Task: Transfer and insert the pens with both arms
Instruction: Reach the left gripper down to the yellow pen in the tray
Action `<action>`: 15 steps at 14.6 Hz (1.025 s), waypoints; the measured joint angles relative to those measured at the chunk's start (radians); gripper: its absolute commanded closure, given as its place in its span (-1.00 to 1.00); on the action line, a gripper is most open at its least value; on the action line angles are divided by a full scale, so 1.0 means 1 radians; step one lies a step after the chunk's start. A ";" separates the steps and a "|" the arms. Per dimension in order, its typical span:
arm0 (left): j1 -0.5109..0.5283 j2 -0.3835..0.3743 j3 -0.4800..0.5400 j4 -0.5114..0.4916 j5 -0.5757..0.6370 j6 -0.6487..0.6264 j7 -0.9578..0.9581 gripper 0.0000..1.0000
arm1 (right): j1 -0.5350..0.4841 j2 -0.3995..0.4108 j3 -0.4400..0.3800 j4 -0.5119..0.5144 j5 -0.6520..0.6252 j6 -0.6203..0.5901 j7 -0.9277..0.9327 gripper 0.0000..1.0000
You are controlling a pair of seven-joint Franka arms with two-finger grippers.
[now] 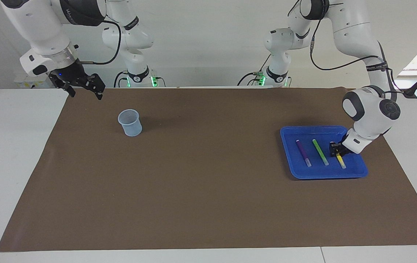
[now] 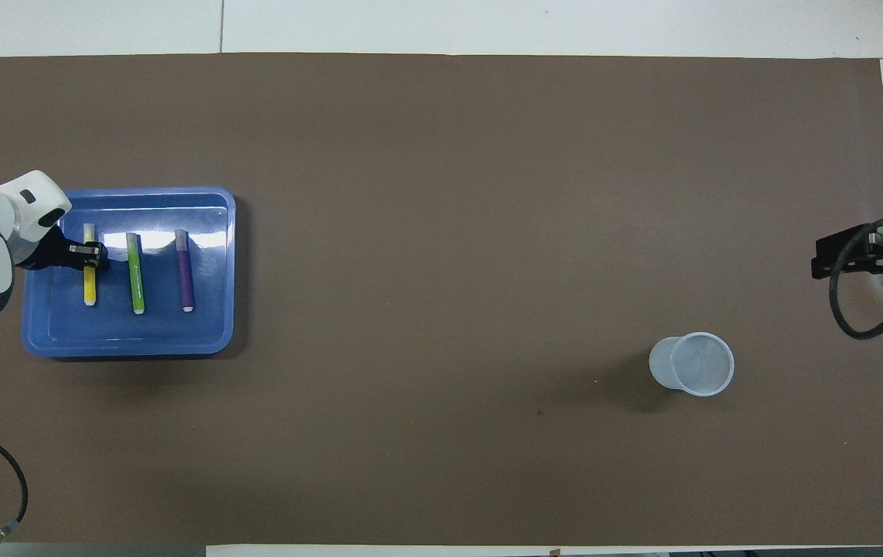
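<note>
A brown mat (image 1: 194,182) covers a white table, seen from a camera facing two white robot arms. Toward the right arm's end of the table, the right gripper (image 1: 83,87) hangs in the air over the mat's edge at that end, fingers spread apart and holding nothing; this arm waits. Just beside it, a little closer to the robots, a translucent plastic cup (image 1: 130,122) stands upright on the mat with nothing visible inside.

Toward the left arm's end sits a shallow blue tray (image 1: 303,174). Three marker pens lie side by side in it, apart from one another and roughly parallel: a purple pen (image 1: 303,153), then a green pen (image 1: 320,152), then a yellow pen (image 1: 340,160) closest to the table's end. The left gripper (image 1: 336,149) is down in the tray, fingers drawn in around the yellow pen near its middle. The pen lies flat on the tray floor.
</note>
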 measured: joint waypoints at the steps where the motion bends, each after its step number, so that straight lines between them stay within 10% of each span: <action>1: 0.000 0.000 0.000 0.000 0.000 0.000 0.002 1.00 | 0.000 0.000 0.000 0.000 0.000 0.000 0.000 -1.00; 8: -0.002 0.000 -0.002 0.033 0.000 -0.024 0.006 1.00 | 0.000 0.000 0.000 0.000 0.000 0.000 0.000 -1.00; 15: -0.008 -0.003 -0.012 0.221 -0.001 -0.336 -0.056 1.00 | 0.000 0.000 0.000 0.000 0.000 0.000 0.000 -1.00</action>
